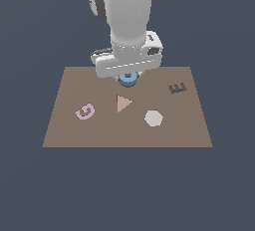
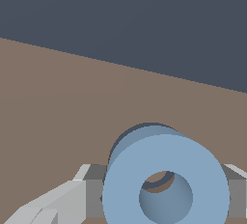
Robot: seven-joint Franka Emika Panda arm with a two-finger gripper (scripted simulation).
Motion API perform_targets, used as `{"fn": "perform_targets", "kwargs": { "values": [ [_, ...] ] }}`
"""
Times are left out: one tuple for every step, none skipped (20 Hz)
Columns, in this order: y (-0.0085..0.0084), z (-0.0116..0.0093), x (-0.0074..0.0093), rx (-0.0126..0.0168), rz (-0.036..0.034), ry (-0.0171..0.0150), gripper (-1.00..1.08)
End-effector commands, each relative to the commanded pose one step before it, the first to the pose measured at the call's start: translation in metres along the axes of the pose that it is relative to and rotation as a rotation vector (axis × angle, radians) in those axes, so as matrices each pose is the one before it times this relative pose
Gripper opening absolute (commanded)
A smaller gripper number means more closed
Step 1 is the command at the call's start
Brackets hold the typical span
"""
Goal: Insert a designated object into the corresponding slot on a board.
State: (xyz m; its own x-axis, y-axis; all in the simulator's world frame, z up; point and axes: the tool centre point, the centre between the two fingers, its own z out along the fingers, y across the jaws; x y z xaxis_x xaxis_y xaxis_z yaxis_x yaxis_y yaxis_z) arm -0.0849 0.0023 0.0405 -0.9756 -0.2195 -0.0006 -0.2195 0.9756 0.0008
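The light blue ring [image 1: 128, 78] hangs just under the arm's hand at the far middle of the brown board [image 1: 74, 125]. In the wrist view the ring [image 2: 164, 153] fills the lower part of the picture, with a grey finger [image 2: 91, 189] on one side and another on the opposite side. My gripper [image 2: 164, 196] is shut on the ring. A thin dark arc of the slot [image 2: 126, 138] shows just behind the ring's rim, and another arc shows through its centre hole. The ring sits slightly off the slot and above the board [image 2: 58, 102]. The ring covers most of the slot.
On the board lie a pink letter G [image 1: 85, 111], a tan triangle [image 1: 123, 103], a white hexagon [image 1: 153, 118] and a dark brown letter E shape [image 1: 177, 88]. Dark floor surrounds the board. The arm's white body [image 1: 129, 21] towers over the board's far edge.
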Motion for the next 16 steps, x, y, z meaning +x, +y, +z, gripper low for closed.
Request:
{"fn": "perform_targets", "kwargs": {
  "values": [
    [-0.00007, 0.00144, -0.00008, 0.00009, 0.00048, -0.00014, -1.00],
    [-0.00001, 0.00203, -0.00005, 0.00006, 0.00049, -0.00001, -1.00],
    [-0.00005, 0.00265, -0.00004, 0.00010, 0.00068, 0.00002, -1.00],
    [-0.00002, 0.00205, -0.00001, 0.00009, 0.00048, 0.00004, -1.00],
    [0.00013, 0.00122, -0.00003, 0.00000, 0.00000, 0.00000, -1.00],
    [-0.00020, 0.00043, 0.00004, 0.00010, 0.00047, 0.00006, -1.00],
    [0.00000, 0.00000, 0.00000, 0.00000, 0.00000, 0.00000, 1.00],
    [0.00000, 0.00000, 0.00000, 0.00000, 0.00000, 0.00000, 1.00],
    [0.00000, 0.00000, 0.00000, 0.00000, 0.00000, 0.00000, 1.00],
    [0.00000, 0.00000, 0.00000, 0.00000, 0.00000, 0.00000, 1.00],
    [0.00000, 0.00000, 0.00000, 0.00000, 0.00000, 0.00000, 1.00],
    [0.00000, 0.00000, 0.00000, 0.00000, 0.00000, 0.00000, 1.00],
    [0.00000, 0.00000, 0.00000, 0.00000, 0.00000, 0.00000, 1.00],
    [0.00000, 0.00000, 0.00000, 0.00000, 0.00000, 0.00000, 1.00],
    [0.00000, 0.00000, 0.00000, 0.00000, 0.00000, 0.00000, 1.00],
    [0.00000, 0.00000, 0.00000, 0.00000, 0.00000, 0.00000, 1.00]
  ]
}}
